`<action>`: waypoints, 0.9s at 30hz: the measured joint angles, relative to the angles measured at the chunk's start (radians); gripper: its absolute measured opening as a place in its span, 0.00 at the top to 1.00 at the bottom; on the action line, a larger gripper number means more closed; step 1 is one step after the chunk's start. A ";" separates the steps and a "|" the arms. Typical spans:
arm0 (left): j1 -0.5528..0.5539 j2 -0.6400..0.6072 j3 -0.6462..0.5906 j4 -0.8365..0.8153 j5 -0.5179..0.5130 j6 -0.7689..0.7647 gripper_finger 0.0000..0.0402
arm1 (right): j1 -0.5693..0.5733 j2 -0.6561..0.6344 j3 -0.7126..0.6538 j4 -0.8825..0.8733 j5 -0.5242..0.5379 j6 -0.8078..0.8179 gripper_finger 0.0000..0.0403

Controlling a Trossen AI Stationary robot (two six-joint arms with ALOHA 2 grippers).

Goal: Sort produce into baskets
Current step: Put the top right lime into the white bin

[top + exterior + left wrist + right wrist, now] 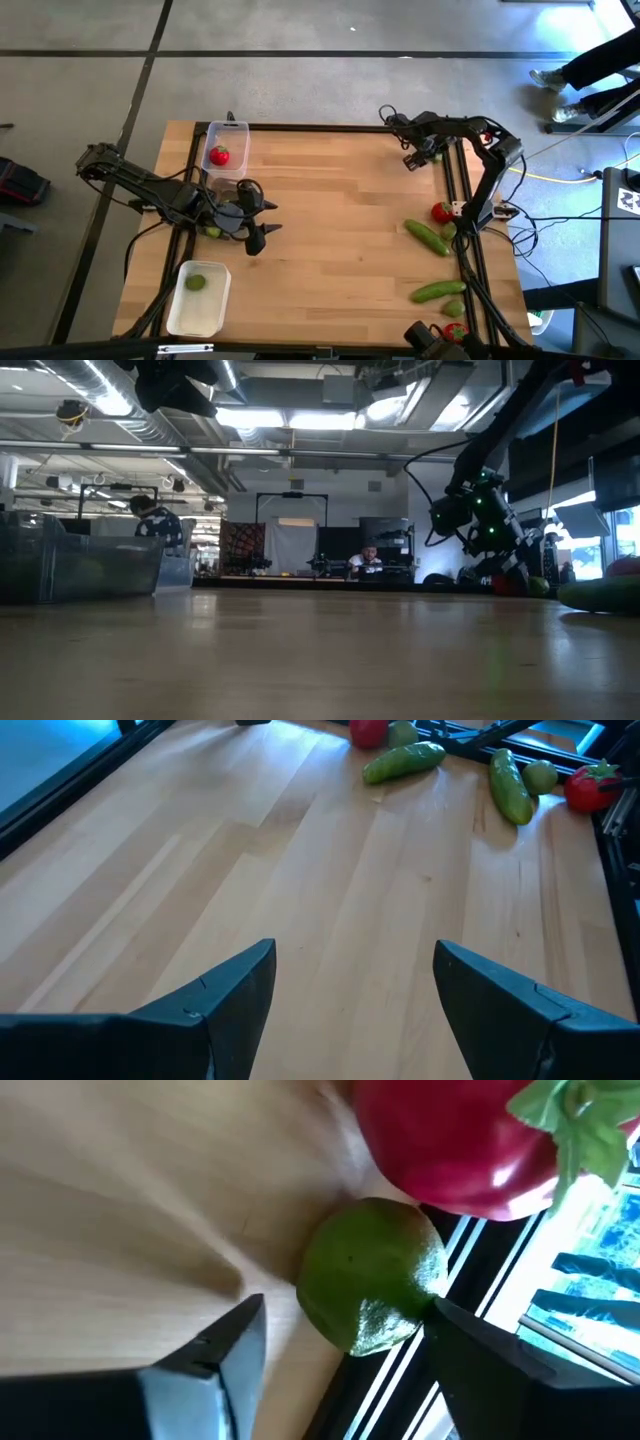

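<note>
My right gripper [340, 1345] is open at the table's right edge, one finger on each side of a green lime [372, 1275] [448, 230]. The lime lies against a red tomato [460, 1150] [441, 211]. My left gripper [355, 985] [265, 225] is open and empty, above bare wood at the table's left. A clear basket [228, 133] at the far left holds a tomato [219, 155]. A white basket [200, 310] at the near left holds a lime [195, 283]. Two cucumbers [427, 237] [438, 291] lie on the right. My right gripper comes at the lime from above, with a finger on either side of it. One fingertip [450, 1330] stands right at the lime's edge; whether it touches the lime I cannot tell. The lime rests on the table.
A second clear basket [80, 565] lies mostly hidden under my left arm, with a green piece [212, 231] beside it. Another lime [455, 308] and tomato [455, 331] lie near the right front corner. A black frame rail [462, 180] runs along the table's right edge.
</note>
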 joint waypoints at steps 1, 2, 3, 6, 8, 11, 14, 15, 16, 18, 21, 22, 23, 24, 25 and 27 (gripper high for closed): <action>0.000 0.000 0.000 0.000 0.000 0.000 0.34 | 0.000 0.000 0.000 0.002 0.000 -0.004 0.45; 0.000 0.000 0.000 0.000 0.000 0.000 0.34 | 0.000 0.000 0.000 0.004 0.002 -0.005 0.48; 0.000 0.000 0.000 0.000 0.000 0.001 0.34 | 0.000 0.000 0.000 0.004 0.002 -0.007 0.50; 0.000 0.000 0.000 0.000 0.000 0.000 0.34 | 0.000 0.000 0.000 0.006 0.001 -0.028 0.55; 0.000 0.000 0.000 0.000 0.000 0.000 0.34 | 0.000 -0.001 0.000 0.006 0.000 -0.036 0.58; 0.000 0.000 0.000 0.000 0.000 0.000 0.34 | 0.000 -0.001 0.000 0.007 0.010 -0.040 0.60; 0.000 0.000 0.000 0.000 0.000 0.000 0.34 | 0.001 0.002 -0.002 0.013 0.048 -0.039 0.60; 0.000 0.000 0.000 0.000 0.000 0.000 0.34 | 0.001 0.002 -0.002 0.019 0.053 -0.039 0.60; 0.000 0.000 0.000 0.000 0.000 0.000 0.34 | 0.002 0.002 -0.002 0.022 0.055 -0.039 0.60; 0.000 0.000 0.000 0.000 0.000 0.000 0.34 | 0.001 0.002 -0.002 0.024 0.057 -0.039 0.61; 0.000 0.000 0.000 0.000 0.000 0.000 0.34 | 0.001 0.002 -0.002 0.025 0.065 -0.039 0.66; 0.000 0.000 0.000 0.000 0.000 0.000 0.34 | 0.001 0.002 -0.002 0.027 0.067 -0.039 0.68; 0.000 0.000 0.000 0.000 0.000 0.000 0.34 | 0.001 0.002 -0.002 0.027 0.070 -0.039 0.71; 0.000 0.000 0.000 0.000 0.000 0.000 0.34 | 0.001 0.002 -0.002 0.026 0.072 -0.039 0.73; 0.000 0.000 0.000 0.000 0.000 0.000 0.34 | 0.001 0.002 -0.002 0.025 0.074 -0.042 0.75; 0.000 0.000 0.000 0.000 0.000 0.000 0.34 | 0.003 0.002 -0.002 0.025 0.074 -0.067 0.79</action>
